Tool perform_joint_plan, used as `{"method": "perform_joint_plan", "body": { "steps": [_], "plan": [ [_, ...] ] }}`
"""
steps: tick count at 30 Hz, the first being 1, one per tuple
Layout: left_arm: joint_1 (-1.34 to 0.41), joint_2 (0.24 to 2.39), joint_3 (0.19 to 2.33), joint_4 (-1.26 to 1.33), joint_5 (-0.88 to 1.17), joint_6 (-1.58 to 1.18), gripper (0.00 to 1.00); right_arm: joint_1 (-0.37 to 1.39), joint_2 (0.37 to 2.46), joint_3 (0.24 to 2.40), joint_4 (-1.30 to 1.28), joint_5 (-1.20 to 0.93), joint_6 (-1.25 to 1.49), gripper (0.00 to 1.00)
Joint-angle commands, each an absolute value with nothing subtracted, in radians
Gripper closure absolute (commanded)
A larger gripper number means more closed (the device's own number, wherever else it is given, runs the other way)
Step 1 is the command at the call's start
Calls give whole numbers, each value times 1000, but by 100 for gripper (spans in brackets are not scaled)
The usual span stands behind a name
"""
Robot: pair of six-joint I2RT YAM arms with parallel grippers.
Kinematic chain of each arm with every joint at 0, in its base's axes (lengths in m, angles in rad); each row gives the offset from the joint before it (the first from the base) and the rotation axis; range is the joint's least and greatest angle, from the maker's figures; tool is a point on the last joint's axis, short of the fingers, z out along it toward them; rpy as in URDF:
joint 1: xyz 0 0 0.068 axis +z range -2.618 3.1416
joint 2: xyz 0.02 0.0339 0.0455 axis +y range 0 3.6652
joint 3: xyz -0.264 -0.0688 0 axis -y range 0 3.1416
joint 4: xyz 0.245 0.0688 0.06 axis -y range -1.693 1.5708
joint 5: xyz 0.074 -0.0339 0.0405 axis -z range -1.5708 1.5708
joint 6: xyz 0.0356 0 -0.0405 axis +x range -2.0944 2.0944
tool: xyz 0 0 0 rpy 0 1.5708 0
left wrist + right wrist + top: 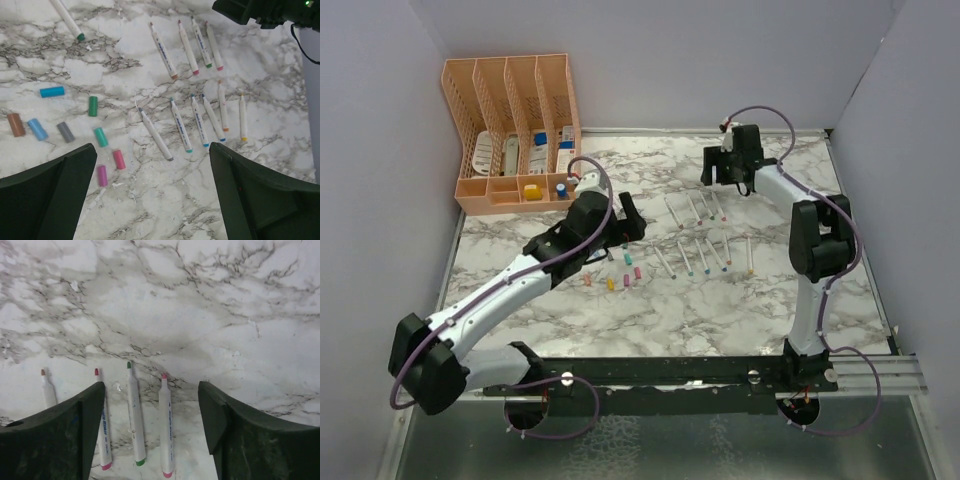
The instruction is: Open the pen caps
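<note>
From the overhead view I see the peach organiser (470, 150) in the upper left of the frame, standing on the marble table (720, 310). Its four upright slots hold white-and-blue items that I cannot identify. Its low front compartments hold a yellow block (531, 191) and a small blue jar (562, 188). The pen caps (93, 106) lie loose on the marble in the left half of my left wrist view. I can count eight there: blue, green, brown, light blue, grey, teal, pink and magenta, none of them on a pen. The pens (180, 125) lie to their right in two rows, four above and six below, coloured tips bare, and a lone pen (67, 19) lies at the top left. My left gripper (152, 195) hangs above the table, jaws spread wide with nothing between them. My right gripper (150, 405), right of centre near the top of the overhead view, is likewise released, its fingers apart over the ends of four pens and gripping none.
</note>
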State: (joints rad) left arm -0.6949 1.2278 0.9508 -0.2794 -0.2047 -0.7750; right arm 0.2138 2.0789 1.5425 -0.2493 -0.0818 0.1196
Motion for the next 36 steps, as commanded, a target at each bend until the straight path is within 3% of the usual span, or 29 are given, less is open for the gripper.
{"method": "perform_joint_plan", "body": {
  "steps": [1, 2, 5, 16, 19, 36],
  "plan": [
    [-689, 1092, 897, -260, -304, -775, 1, 233, 2027, 1661, -313, -166, 82, 17],
    [-688, 1057, 877, -247, -320, -784, 1, 254, 2041, 1694, -338, -158, 69, 9],
    [-684, 957, 817, -213, -360, -802, 1, 333, 2089, 1782, -398, -125, 35, 0],
    [-680, 787, 767, -311, -464, -838, 2, 572, 2281, 2022, -396, -69, 34, 1],
    [-679, 758, 754, -326, -466, -850, 2, 615, 2348, 2095, -408, -50, 31, 3],
    [-678, 649, 725, -435, -545, -866, 2, 704, 2539, 2225, -392, -28, 40, 34]
  ]
}}
